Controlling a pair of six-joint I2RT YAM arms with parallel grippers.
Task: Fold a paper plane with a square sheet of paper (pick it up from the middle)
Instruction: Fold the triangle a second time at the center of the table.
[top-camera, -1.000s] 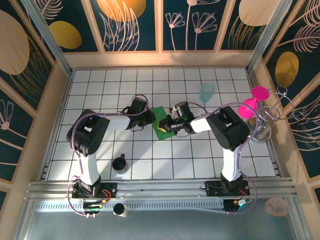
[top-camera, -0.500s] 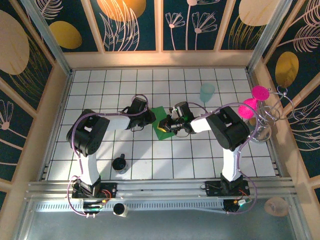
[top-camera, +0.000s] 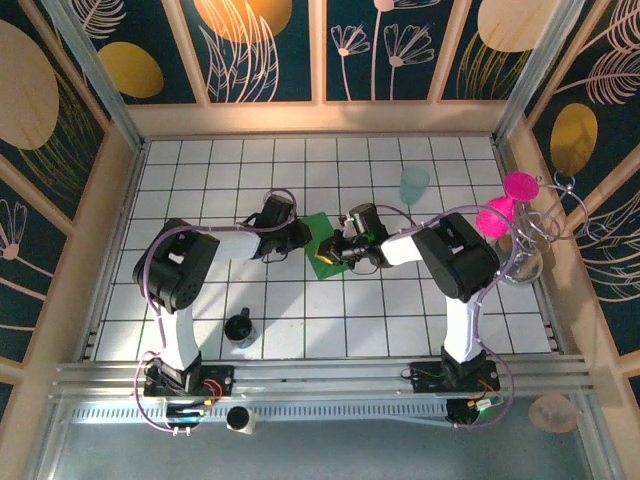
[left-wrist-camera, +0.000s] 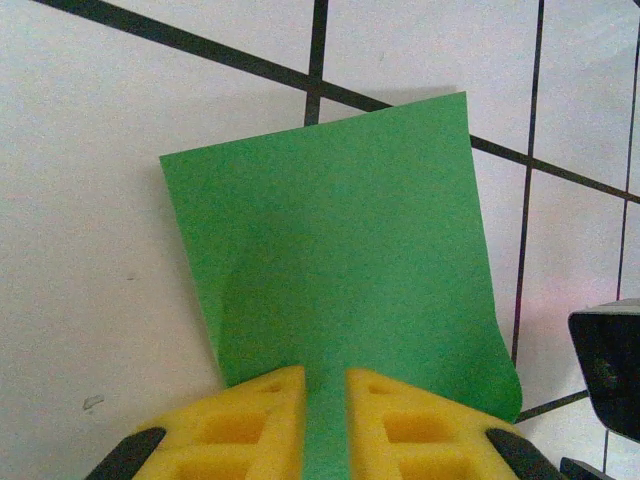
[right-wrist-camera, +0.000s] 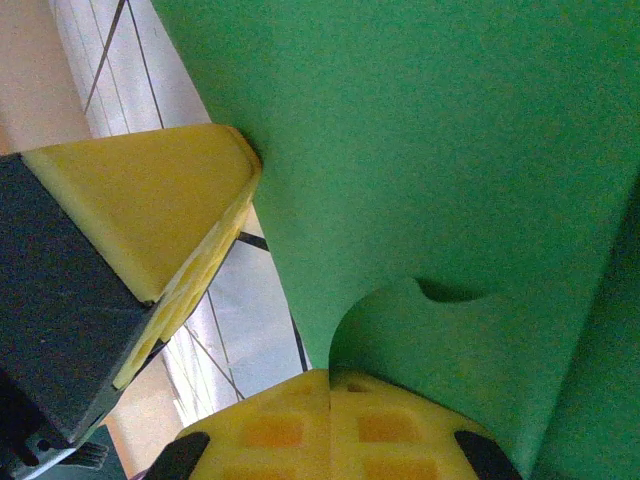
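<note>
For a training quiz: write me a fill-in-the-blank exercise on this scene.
The square sheet of paper is bright ___. The right gripper is ___ on its edge. The pale teal cup stands on the ___ arm's side of the table. The dark cup stands near the base of the ___ arm.
Missing words: green; shut; right; left.

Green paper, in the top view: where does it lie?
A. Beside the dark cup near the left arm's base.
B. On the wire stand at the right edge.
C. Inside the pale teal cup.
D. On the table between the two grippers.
D: the green paper lies in the middle of the tiled table, with the left gripper at its left side and the right gripper at its right side.
</note>
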